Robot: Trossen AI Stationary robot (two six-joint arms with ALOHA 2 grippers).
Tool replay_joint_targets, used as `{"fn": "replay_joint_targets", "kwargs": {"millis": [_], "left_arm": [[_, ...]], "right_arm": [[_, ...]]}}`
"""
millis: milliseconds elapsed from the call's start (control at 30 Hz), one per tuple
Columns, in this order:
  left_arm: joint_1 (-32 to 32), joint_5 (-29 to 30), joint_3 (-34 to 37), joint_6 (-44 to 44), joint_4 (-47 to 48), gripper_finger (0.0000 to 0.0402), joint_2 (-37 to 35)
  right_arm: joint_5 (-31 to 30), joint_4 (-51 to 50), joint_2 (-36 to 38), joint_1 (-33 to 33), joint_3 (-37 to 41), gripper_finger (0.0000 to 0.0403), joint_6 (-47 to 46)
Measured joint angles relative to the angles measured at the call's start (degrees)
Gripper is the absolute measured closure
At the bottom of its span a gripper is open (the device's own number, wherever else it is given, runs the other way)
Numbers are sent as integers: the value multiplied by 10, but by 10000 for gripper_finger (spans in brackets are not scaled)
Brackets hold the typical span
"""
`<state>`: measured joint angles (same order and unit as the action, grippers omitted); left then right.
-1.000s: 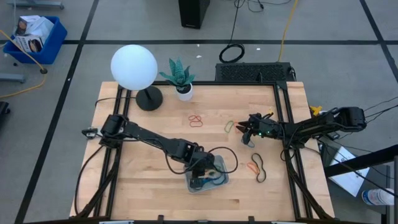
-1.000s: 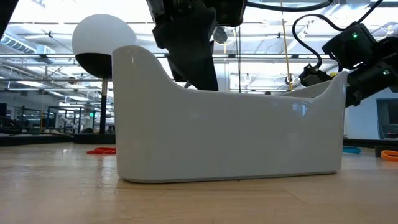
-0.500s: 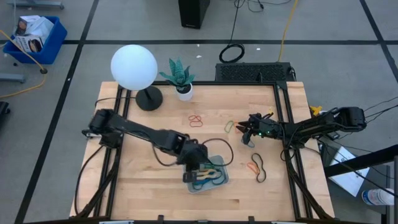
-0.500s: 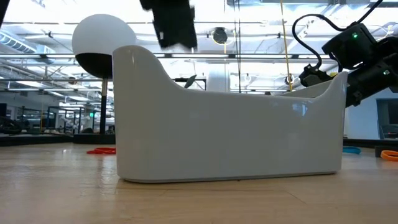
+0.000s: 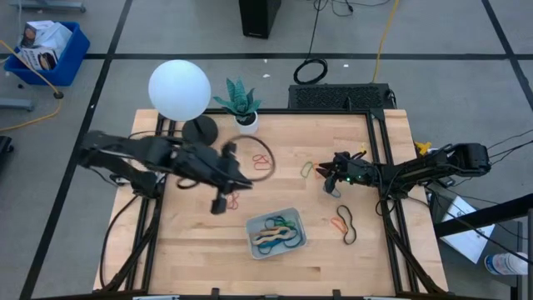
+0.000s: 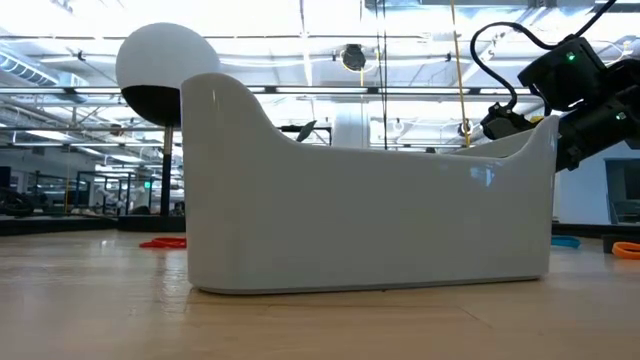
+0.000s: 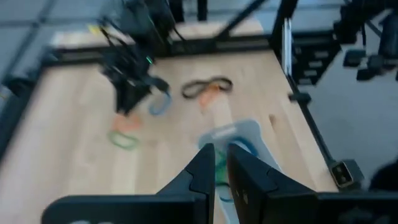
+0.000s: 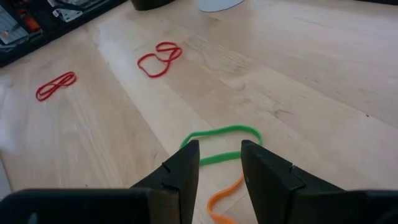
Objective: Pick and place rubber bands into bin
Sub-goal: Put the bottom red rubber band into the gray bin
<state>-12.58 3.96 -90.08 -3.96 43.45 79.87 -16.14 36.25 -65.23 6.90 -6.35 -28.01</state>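
Note:
The pale bin (image 5: pixel 287 218) lies on the table near its front and holds several bands (image 5: pixel 276 236); it fills the low view (image 6: pixel 370 220). My left gripper (image 5: pixel 218 203) hangs in the air left of the bin, over a red band (image 5: pixel 234 200), open by a narrow gap (image 7: pixel 221 163) and empty. My right gripper (image 5: pixel 331 175) is open and hovers at the right over a green band (image 8: pixel 221 142) and an orange band (image 8: pixel 222 200), touching neither. More loose bands lie flat: red (image 5: pixel 262 161), blue (image 7: pixel 160 104), orange and black (image 5: pixel 343 223).
A lamp with a white globe (image 5: pixel 179 89) and a small potted plant (image 5: pixel 244 117) stand at the table's far side. Dark rails (image 5: pixel 385 179) run along the table's right and left sides. A blue crate (image 5: pixel 46 50) stands on the floor beyond the far left corner.
My left gripper has risen out of the bin and swung toward the table's left and far side, leaving the low view. The bands in the bin stay there. My right arm has kept still.

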Motion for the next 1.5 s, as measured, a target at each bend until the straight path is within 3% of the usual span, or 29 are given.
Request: {"fn": "replay_joint_targets", "kwargs": {"millis": [233, 467, 633, 1200, 1300, 1500], "left_arm": [[12, 26, 0, 16, 61, 355, -53], [17, 27, 0, 13, 151, 355, -56], [20, 72, 1, 0, 209, 355, -47], [59, 93, 0, 13, 233, 353, -42], [66, 85, 1, 10, 247, 332, -42], [75, 81, 25, 8, 251, 248, -42]], "right_arm": [[0, 4, 0, 0, 0, 289, 1], [-1, 5, 0, 0, 0, 289, 2], [-2, 8, 0, 0, 0, 289, 2], [-3, 25, 0, 0, 0, 289, 2], [-3, 25, 0, 0, 0, 289, 2], [-3, 25, 0, 0, 0, 289, 4]]}}
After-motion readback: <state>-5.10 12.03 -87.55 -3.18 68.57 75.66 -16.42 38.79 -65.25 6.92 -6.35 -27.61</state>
